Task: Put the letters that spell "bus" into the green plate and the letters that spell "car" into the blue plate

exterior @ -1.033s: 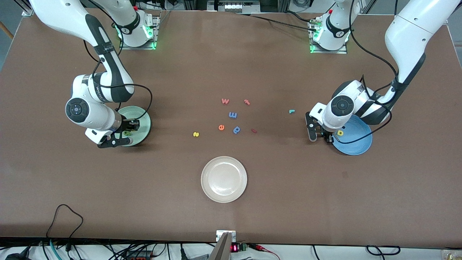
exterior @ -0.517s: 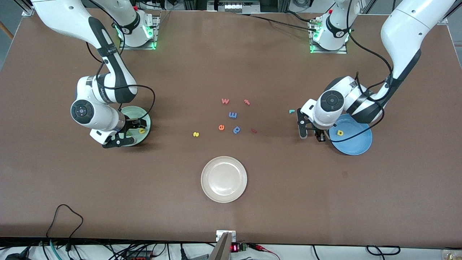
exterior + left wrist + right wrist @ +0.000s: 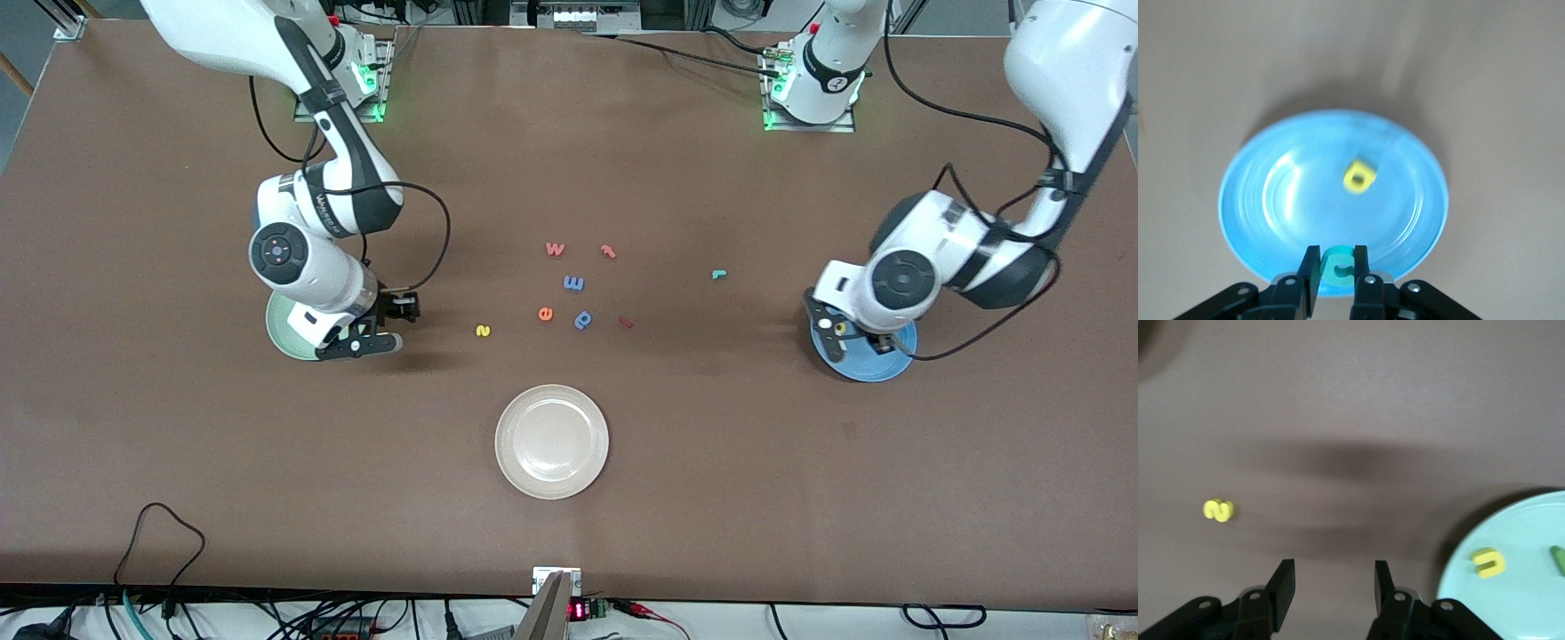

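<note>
Both grippers are seen in the front view: the right gripper (image 3: pixel 378 329) is held over the table at the rim of the green plate (image 3: pixel 283 331), on the side toward the table's middle, its fingers parted with nothing between them, while the left gripper (image 3: pixel 852 340) is held over the blue plate (image 3: pixel 876 366), where its fingers are largely hidden by the wrist. Three plates are counted: the green one, the blue one and a white plate (image 3: pixel 551 441) nearest the front camera. Seven loose letters are counted on the table between the two coloured plates: a yellow s (image 3: pixel 483 331), an orange e (image 3: pixel 546 313), a blue p (image 3: pixel 583 319), a blue m (image 3: pixel 573 283), a red w (image 3: pixel 555 249), a red t (image 3: pixel 608 252) and a teal r (image 3: pixel 719 274); a small dark red piece (image 3: pixel 626 322) is also seen beside the p. In the left wrist view, one teal c (image 3: pixel 1337 262) is seen pinched between the nearly closed fingers (image 3: pixel 1310 275) above the plate's rim, and one yellow a (image 3: pixel 1360 177) is seen lying in the plate. In the right wrist view, the spread, empty fingers (image 3: pixel 1282 585) are seen above bare table, the s lying well apart from them; one yellow u (image 3: pixel 1489 561) and the edge of one green b (image 3: pixel 1557 559) are seen in the green plate.
</note>
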Controlling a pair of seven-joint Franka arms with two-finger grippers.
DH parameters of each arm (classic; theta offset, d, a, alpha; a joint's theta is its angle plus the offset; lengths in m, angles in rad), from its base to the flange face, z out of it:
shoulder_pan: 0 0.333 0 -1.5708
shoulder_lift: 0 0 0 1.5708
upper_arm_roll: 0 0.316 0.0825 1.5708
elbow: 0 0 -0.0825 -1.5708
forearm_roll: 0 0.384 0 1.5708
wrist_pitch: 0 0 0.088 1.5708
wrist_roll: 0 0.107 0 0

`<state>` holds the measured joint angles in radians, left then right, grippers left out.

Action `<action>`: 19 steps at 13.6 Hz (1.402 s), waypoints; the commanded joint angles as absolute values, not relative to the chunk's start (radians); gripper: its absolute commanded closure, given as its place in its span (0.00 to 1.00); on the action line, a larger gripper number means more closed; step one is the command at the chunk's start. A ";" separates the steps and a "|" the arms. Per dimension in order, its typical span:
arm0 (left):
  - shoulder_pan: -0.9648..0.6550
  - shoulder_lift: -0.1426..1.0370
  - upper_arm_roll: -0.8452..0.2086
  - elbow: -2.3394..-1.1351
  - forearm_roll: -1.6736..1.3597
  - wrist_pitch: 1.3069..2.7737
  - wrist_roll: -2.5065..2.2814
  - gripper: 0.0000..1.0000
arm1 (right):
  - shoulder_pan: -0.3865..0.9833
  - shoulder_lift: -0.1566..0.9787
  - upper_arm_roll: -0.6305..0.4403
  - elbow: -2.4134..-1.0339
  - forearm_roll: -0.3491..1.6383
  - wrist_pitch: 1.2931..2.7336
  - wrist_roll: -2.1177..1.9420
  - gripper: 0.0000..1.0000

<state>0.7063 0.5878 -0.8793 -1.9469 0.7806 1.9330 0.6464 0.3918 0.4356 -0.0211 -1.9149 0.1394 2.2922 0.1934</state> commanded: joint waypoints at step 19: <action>0.615 0.618 -1.115 -2.229 0.576 2.241 -0.598 0.00 | 0.646 0.701 -0.095 -1.718 0.179 2.390 0.503 0.48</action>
<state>0.6158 0.6244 -1.1139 -2.1930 0.5166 2.1765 -0.5849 0.6247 0.6880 -0.0750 -1.7383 0.1841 2.3956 0.4961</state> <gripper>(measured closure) 0.000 0.480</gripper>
